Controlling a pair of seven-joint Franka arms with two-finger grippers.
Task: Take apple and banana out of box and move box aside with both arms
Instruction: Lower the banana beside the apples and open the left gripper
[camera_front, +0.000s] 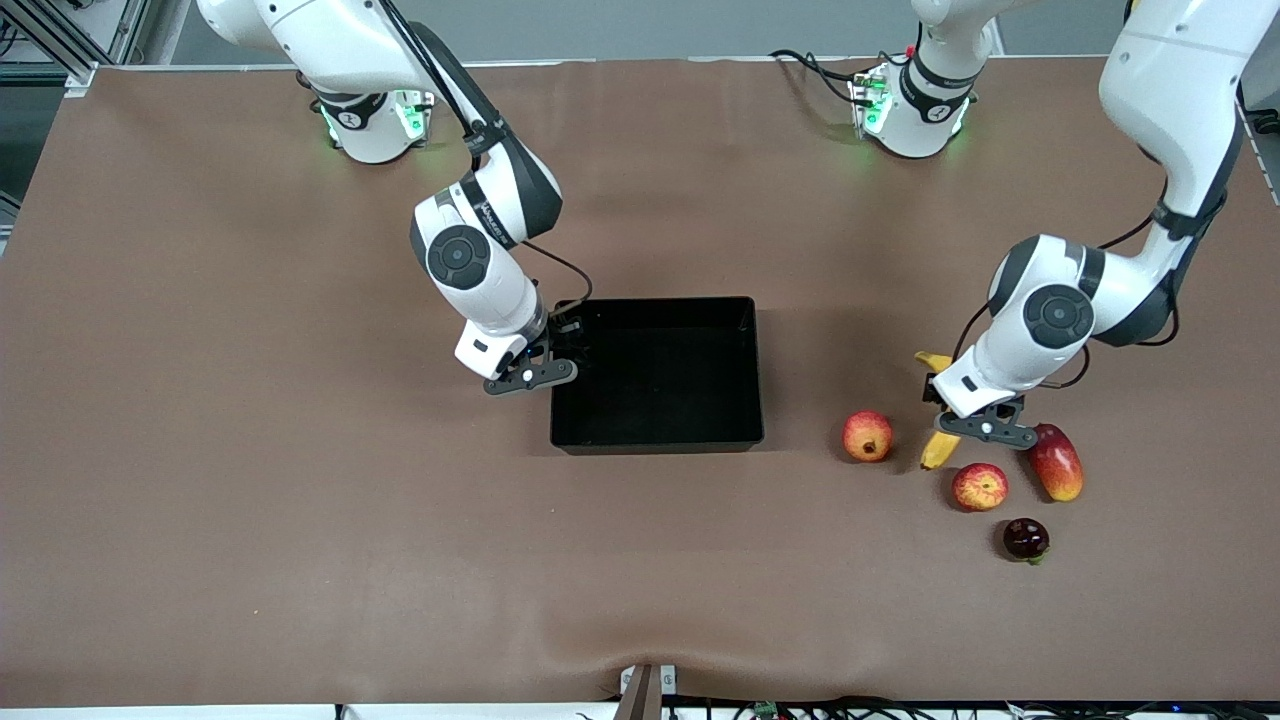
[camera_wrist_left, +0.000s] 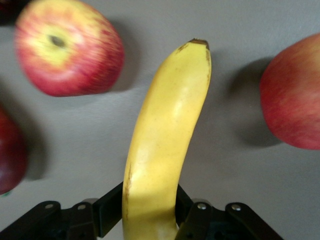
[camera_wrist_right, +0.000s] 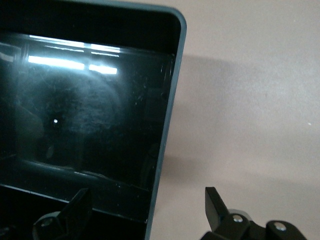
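The black tray (camera_front: 660, 385) sits mid-table. My right gripper (camera_front: 530, 375) is open at the tray's wall toward the right arm's end. In the right wrist view, the gripper (camera_wrist_right: 147, 210) straddles the wall (camera_wrist_right: 167, 115), with one finger inside and one outside. The yellow banana (camera_front: 938, 448) lies toward the left arm's end. My left gripper (camera_front: 985, 425) is shut on its middle, low at the table. The left wrist view shows the banana (camera_wrist_left: 167, 145) between the fingers. The streaked apple (camera_front: 980, 487) lies beside the banana's tip, nearer the front camera. It also shows in the left wrist view (camera_wrist_left: 67, 47).
A round red-orange fruit (camera_front: 867, 436) lies between the tray and the banana, and shows in the left wrist view (camera_wrist_left: 295, 95). A red mango (camera_front: 1057, 462) lies beside the left gripper. A dark purple fruit (camera_front: 1026, 539) lies nearest the front camera.
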